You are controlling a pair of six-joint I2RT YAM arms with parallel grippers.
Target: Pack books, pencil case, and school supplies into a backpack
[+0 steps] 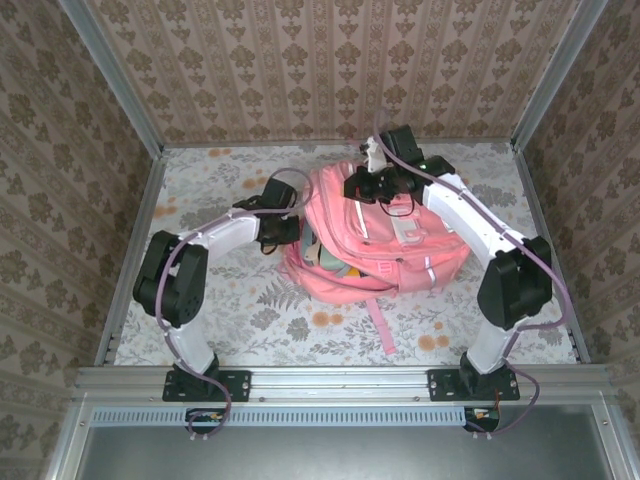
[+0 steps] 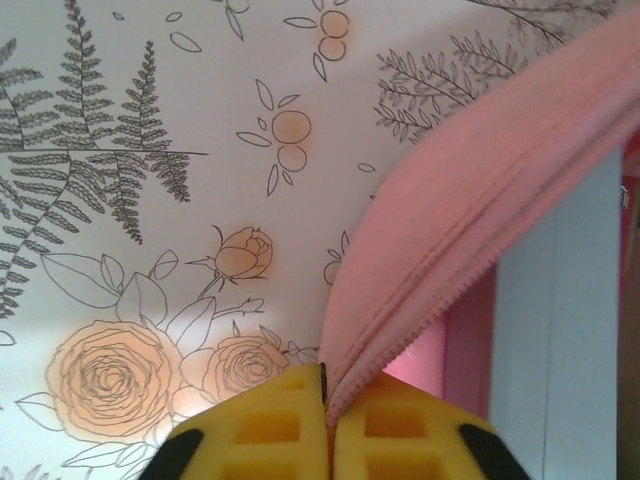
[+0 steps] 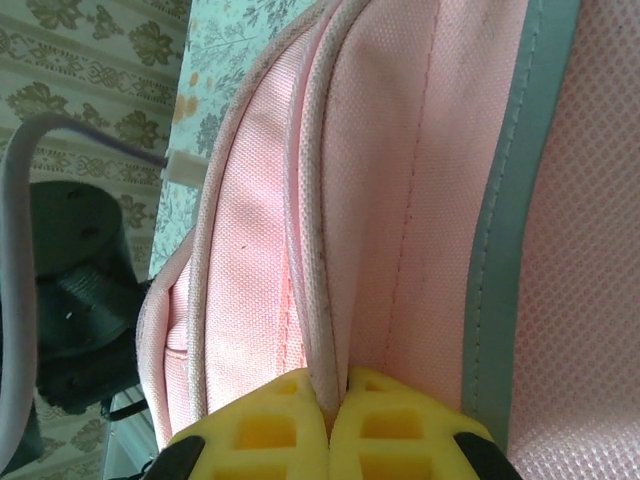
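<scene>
Floral-printed table [image 1: 200,300] inside patterned wallpaper walls [image 1: 320,60] carries the pink backpack [image 1: 420,255], lying at the centre with its mouth gaping toward the left. The left gripper [image 1: 287,233] sits at that left side. From its wrist, the left gripper's yellow fingers [image 2: 270,425] are pressed together, pinching the pink zip edge [image 2: 450,250] and holding it arched above the cloth. The right gripper [image 1: 365,185] is at the far end of the bag. From its wrist, the right gripper [image 3: 328,395] is likewise squeezed closed, on a piped seam [image 3: 310,250] beside grey trim [image 3: 510,200]. Overhead, something pale and teal [image 1: 322,255] shows in the opening, possibly books, too small to name. One pink strap [image 1: 382,325] trails toward the near edge.
</scene>
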